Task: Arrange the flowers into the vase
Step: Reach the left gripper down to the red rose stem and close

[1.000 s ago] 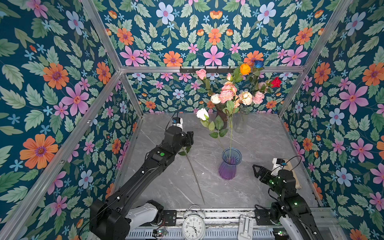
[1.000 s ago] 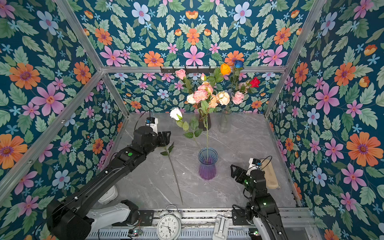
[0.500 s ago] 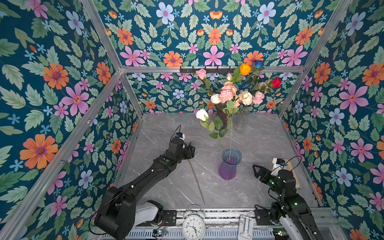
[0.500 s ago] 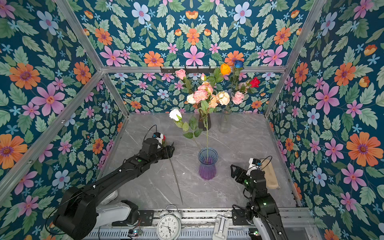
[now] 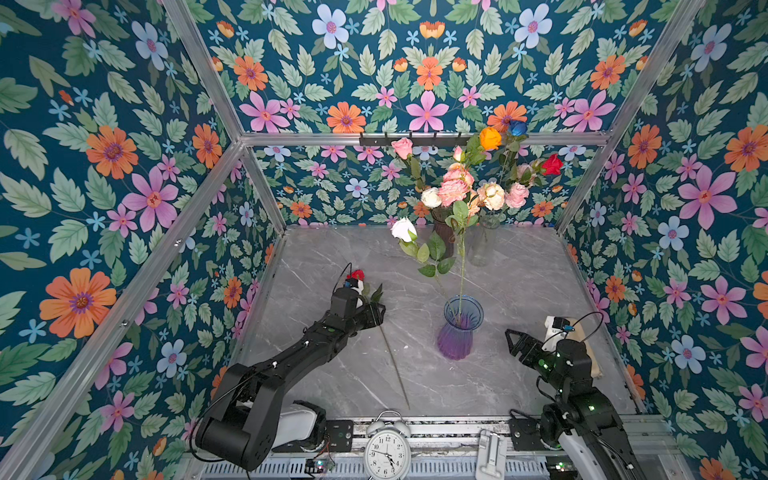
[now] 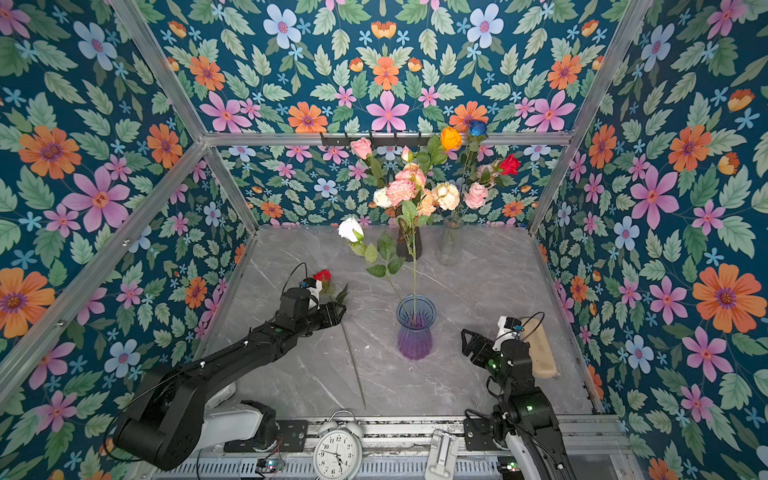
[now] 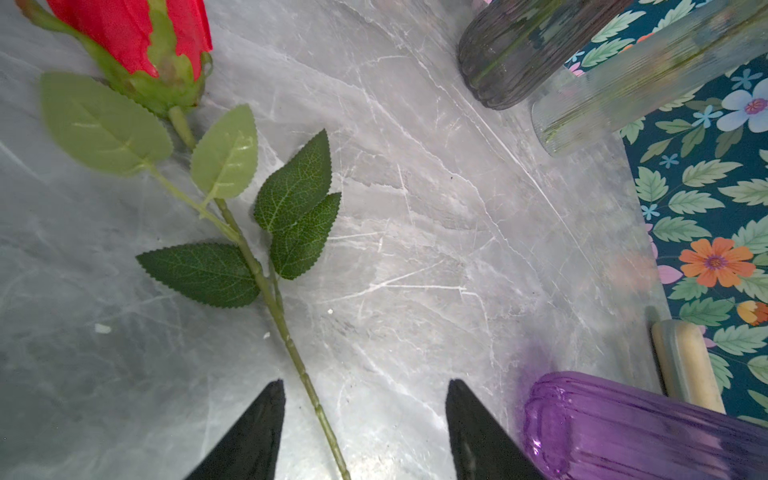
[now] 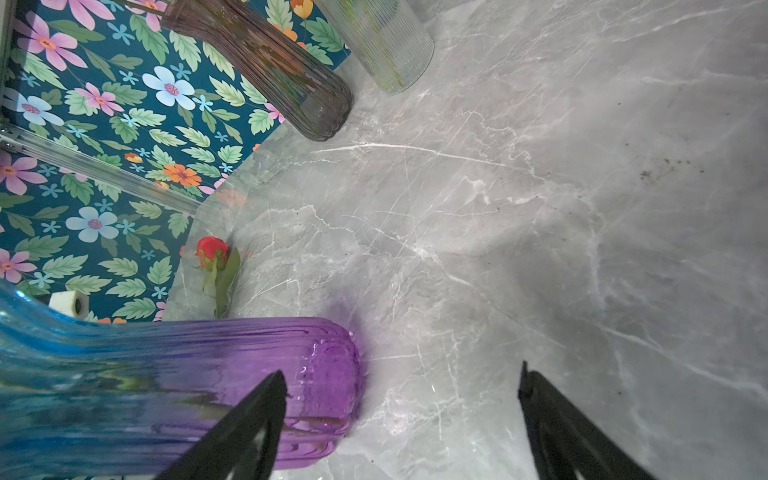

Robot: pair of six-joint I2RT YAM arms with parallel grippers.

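1. Grey marble table [image 5: 519,291]: the red rose [image 7: 239,235] lies flat on it, its stem passing below the part-open jaws of the left gripper [image 7: 365,382], nearer one finger.
2. The right gripper [image 8: 402,370], jaws wide and empty, hangs near the purple vase [image 5: 457,332], which holds two flowers [image 5: 403,228].
3. We judge the thin stem may roll or slip on closing, and its long tail could strike the vase.
4. The left wrist view cuts off the lower stem; we cannot tell whether fingertips touch the table.
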